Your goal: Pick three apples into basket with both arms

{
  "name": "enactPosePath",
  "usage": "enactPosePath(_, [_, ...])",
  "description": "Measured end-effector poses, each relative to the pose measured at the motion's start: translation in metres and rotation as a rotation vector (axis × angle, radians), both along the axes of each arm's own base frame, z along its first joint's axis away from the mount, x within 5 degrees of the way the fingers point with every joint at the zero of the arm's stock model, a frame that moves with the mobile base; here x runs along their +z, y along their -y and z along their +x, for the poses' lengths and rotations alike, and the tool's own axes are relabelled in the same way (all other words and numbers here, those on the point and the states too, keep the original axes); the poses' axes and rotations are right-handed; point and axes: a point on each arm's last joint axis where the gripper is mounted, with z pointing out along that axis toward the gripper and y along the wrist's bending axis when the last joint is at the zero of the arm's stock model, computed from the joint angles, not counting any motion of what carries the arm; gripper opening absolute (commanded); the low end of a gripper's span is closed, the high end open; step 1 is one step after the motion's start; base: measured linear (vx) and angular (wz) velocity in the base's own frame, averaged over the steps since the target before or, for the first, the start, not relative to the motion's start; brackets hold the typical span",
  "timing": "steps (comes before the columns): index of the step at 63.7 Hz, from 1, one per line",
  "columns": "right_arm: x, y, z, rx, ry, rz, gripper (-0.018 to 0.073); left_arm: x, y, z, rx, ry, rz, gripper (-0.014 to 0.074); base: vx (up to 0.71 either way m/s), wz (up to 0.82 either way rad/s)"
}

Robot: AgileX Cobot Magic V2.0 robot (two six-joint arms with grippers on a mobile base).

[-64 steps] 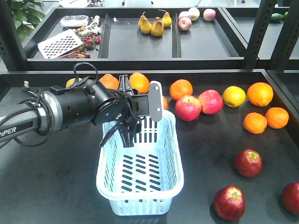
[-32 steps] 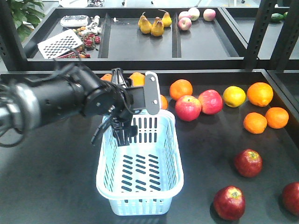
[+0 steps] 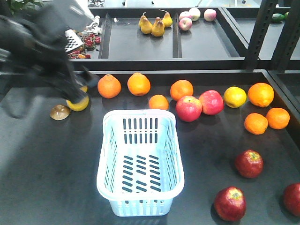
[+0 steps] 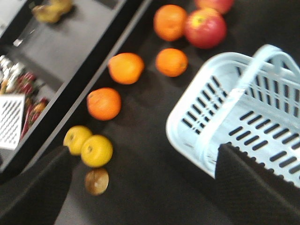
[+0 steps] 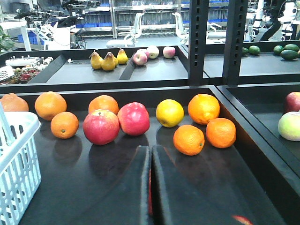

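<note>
The basket (image 3: 140, 206) — pale blue-white, slotted, rectangular — stands upright and empty on the dark worktop (image 3: 47, 178). Three dark red apples lie apart to the basket's right: one apple (image 3: 249, 163) level with its middle, a second apple (image 3: 230, 203) off its near corner, a third apple (image 3: 293, 198) farthest out. The left arm (image 3: 42, 42), blurred, hangs beyond the basket's far-left corner, the left claw (image 4: 145, 150) spread wide; the right claw (image 5: 150, 187) is pressed closed.

This looks like a robotics lab dressed up as a greengrocer's. Pears (image 5: 108, 61) and other fruit sit in black shelf trays (image 3: 136, 47) between slotted steel uprights (image 5: 197, 42), with office chairs (image 5: 137, 23) and storage racks (image 5: 140, 7) behind.
</note>
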Motion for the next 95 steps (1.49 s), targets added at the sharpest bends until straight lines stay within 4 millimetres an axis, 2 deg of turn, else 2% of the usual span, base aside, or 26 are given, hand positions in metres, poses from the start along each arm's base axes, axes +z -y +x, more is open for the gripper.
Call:
enactPosePath(11, [0.000,0.000,0.000,0.000,0.001,0.000,-0.0008,0.030,-0.048,-0.023,0.197,0.028,-0.130,0.0587,0.00,0.00])
enactPosePath(20, [0.000,0.000,0.000,0.000,0.001,0.000,-0.0008,0.045,-0.076,-0.041,0.320,0.046,-0.209,0.0587,0.00,0.00])
enactPosePath(30, [0.000,0.000,0.000,0.000,0.001,0.000,-0.0008,0.036,-0.099,-0.060,0.447,0.029,-0.252,0.0587,0.00,0.00])
enactPosePath(36, [0.000,0.000,0.000,0.000,0.001,0.000,-0.0008,0.015,-0.110,-0.073,0.529,-0.005,-0.265,0.0587,0.00,0.00])
enactPosePath(44, [0.000,0.000,0.000,0.000,0.001,0.000,-0.0008,-0.014,-0.119,-0.095,0.607,-0.036,-0.317,0.0587,0.00,0.00])
enactPosePath(61, [0.000,0.000,0.000,0.000,0.001,0.000,-0.0008,-0.047,-0.129,-0.136,0.681,-0.055,-0.419,0.0587,0.00,0.00])
enactPosePath(74, [0.000,0.000,0.000,0.000,0.002,0.000,-0.0008,-0.056,-0.132,-0.145,0.686,-0.060,-0.422,0.0587,0.00,0.00])
enactPosePath(95, [0.007,0.000,0.000,0.002,0.068,0.065,-0.0008,-0.058,-0.133,-0.147,0.702,-0.083,-0.410,0.0587,0.00,0.00])
